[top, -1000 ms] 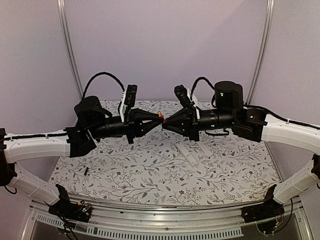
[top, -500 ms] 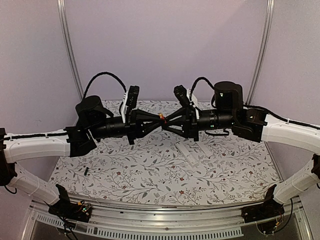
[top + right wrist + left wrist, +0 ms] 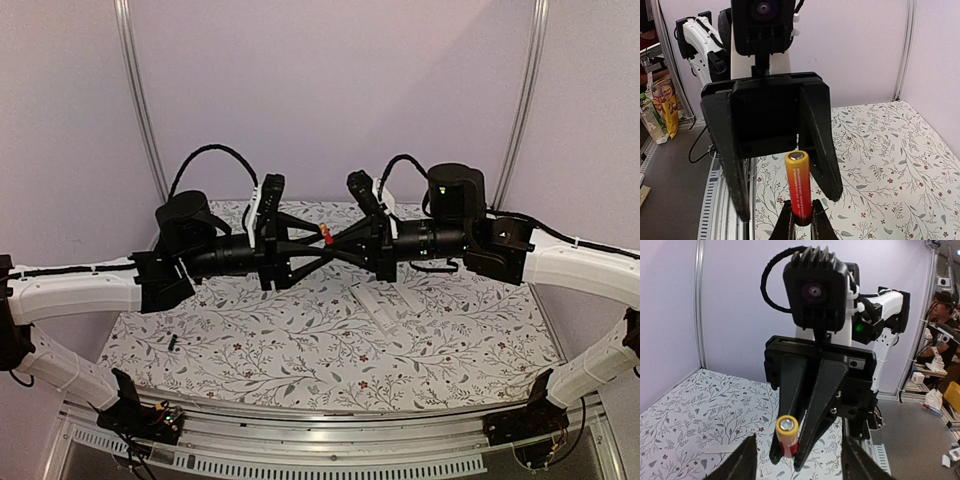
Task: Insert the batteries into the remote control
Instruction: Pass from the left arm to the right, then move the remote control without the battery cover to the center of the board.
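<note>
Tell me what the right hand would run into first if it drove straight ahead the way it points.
The left hand, facing it, open. The red-orange battery that the right hand holds sticks mostly upward, so the right fingertips would probably touch the left hand's palm first, though depth is unclear.

Soft, even light fills the space and gives the walls [image 3: 330, 90] a lilac tint. Shadows on the table [image 3: 300, 340] are faint. A small glint sits on the battery [image 3: 799, 187], at its metal end. Both wrist views bulge toward their edges.

Lilac walls [image 3: 330, 90] behind a floral-patterned table [image 3: 300, 340]
</note>
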Robot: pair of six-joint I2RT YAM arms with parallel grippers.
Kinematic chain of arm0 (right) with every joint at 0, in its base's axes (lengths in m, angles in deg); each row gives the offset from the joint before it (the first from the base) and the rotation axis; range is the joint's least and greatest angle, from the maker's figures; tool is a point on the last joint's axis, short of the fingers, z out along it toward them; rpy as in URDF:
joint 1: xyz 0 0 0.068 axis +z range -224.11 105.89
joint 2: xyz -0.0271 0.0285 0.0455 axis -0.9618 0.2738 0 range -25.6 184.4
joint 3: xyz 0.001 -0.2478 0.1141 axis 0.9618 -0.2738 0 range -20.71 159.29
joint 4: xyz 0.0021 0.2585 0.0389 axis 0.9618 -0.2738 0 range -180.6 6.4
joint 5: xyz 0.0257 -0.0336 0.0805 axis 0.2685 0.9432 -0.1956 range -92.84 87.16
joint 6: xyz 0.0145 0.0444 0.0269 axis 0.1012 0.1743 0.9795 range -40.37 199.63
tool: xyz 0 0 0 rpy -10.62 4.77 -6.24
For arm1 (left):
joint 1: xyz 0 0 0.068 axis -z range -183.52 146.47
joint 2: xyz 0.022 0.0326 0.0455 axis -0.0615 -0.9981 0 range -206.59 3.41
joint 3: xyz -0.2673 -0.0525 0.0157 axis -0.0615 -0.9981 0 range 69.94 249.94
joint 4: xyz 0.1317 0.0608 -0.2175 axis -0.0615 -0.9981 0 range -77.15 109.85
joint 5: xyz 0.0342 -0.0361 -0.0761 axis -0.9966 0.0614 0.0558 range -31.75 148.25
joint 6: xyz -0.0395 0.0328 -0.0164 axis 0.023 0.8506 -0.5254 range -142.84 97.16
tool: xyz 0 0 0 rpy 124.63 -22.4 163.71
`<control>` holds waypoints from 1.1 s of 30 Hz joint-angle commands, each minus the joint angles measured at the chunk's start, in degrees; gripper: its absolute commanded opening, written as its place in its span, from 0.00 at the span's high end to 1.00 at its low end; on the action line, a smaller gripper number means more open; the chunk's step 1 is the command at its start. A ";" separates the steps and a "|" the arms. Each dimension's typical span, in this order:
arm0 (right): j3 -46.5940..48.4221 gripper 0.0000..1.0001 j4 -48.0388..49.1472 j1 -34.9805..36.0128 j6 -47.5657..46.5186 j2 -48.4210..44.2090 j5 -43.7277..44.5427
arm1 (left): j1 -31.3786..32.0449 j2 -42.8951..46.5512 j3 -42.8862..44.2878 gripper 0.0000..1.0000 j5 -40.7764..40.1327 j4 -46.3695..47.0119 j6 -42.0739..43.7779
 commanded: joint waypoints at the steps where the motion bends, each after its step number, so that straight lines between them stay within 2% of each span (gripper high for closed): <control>1: 0.20 1.00 0.08 -0.30 0.52 -0.66 3.81 | 1.39 0.10 0.65 0.22 -2.36 -3.59 0.74; 6: -0.98 1.00 0.08 -2.35 2.79 -0.52 5.30 | 1.34 2.15 0.24 0.04 -5.49 -5.20 2.09; 11: -1.48 1.00 -6.85 -4.93 4.65 -0.13 10.64 | 1.21 4.40 -0.01 0.04 -11.46 -9.46 3.68; 15: -3.47 1.00 -12.40 -8.70 7.95 -0.24 13.99 | 1.23 3.28 3.18 0.06 -19.35 -21.36 8.64; 18: -6.49 1.00 -15.24 -12.01 10.56 -0.78 15.18 | 0.92 0.34 4.95 0.07 -21.25 -27.00 14.08; 20: -8.49 1.00 -16.15 -13.75 11.57 -1.54 16.08 | 0.60 -2.68 6.40 0.06 -19.56 -30.07 17.78; 23: -11.62 1.00 -15.75 -17.33 12.63 -2.87 16.09 | 0.15 -8.51 11.66 0.03 -12.68 -35.25 25.78; 26: -13.42 1.00 -15.15 -20.95 11.98 -3.52 14.19 | 0.10 -15.13 17.75 0.00 -6.43 -41.25 39.57; 27: -13.76 1.00 -14.99 -21.78 11.65 -3.49 13.65 | -0.01 -17.33 19.34 0.00 -5.46 -42.45 46.27; 29: -14.18 1.00 -15.14 -23.35 11.18 -3.75 12.83 | -0.83 -22.08 23.14 0.00 -3.05 -43.41 54.45; 33: -15.22 1.00 -15.26 -24.98 12.55 -5.92 12.28 | -4.80 -37.59 38.81 0.00 2.80 -52.42 62.85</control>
